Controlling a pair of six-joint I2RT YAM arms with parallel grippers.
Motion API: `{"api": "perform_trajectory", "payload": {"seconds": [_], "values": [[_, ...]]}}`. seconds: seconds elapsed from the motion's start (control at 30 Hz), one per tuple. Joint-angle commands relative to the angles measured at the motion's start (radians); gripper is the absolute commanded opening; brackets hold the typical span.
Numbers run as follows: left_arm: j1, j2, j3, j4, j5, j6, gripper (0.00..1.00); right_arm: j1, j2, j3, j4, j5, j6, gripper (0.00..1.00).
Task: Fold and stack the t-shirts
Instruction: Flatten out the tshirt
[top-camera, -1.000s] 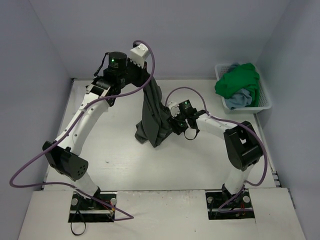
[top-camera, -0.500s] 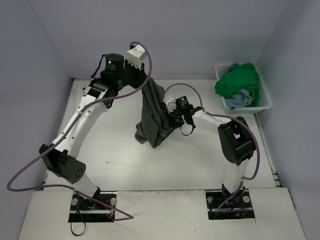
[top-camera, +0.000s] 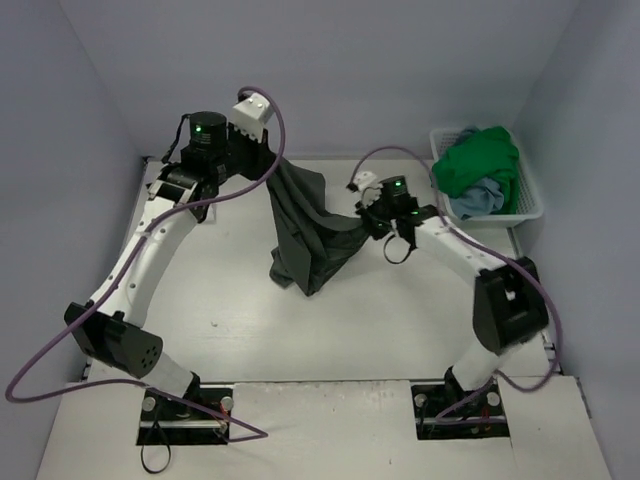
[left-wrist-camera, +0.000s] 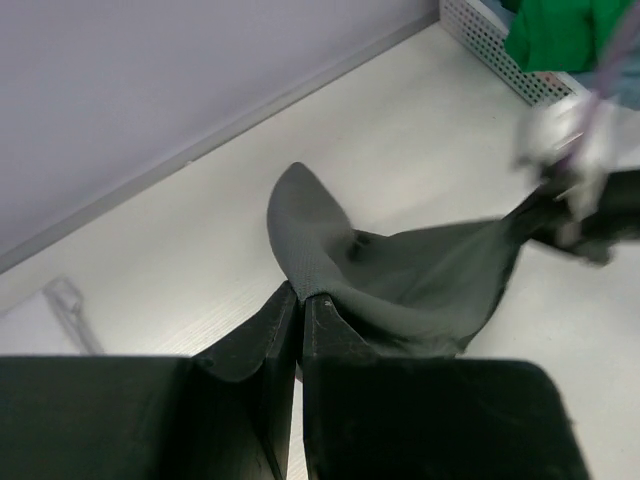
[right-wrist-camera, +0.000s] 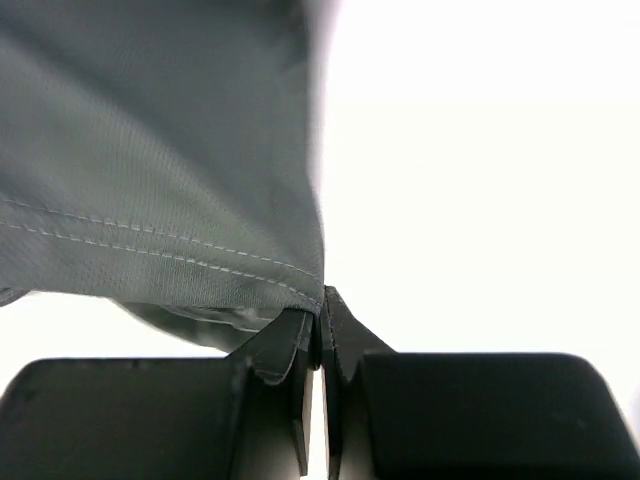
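Olive-grey t-shirt (top-camera: 305, 235) hung stretched over the middle of the table (top-camera: 200, 290). The left gripper (left-wrist-camera: 300, 297) was clamped on one edge and the right gripper (right-wrist-camera: 321, 303) on a stitched hem. Both pinches looked thin — a harder pull apart might slip the cloth free.

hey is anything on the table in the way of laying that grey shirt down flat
Nothing visible. The left end effector and right end effector both pinch the grey shirt, and the table under it is bare. The basket with the green shirt and blue shirt sits apart, far right.
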Motion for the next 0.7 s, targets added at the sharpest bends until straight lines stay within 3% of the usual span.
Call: {"api": "perform_trajectory", "payload": {"seconds": [0.0, 0.17, 0.37, 0.67], "values": [[0.051, -0.102, 0.040, 0.044, -0.006, 0.035, 0.00, -0.134, -0.248, 0.058, -0.030, -0.002, -0.026, 0.00], [0.089, -0.142, 0.089, -0.005, 0.013, 0.032, 0.00, -0.188, -0.473, 0.073, -0.088, 0.007, -0.068, 0.00], [0.097, -0.194, 0.173, -0.066, 0.081, 0.045, 0.00, -0.192, -0.607, 0.144, -0.147, 0.000, -0.067, 0.00], [0.098, -0.289, 0.322, -0.160, 0.296, 0.095, 0.00, -0.194, -0.774, 0.261, -0.107, 0.058, -0.070, 0.00]]}}
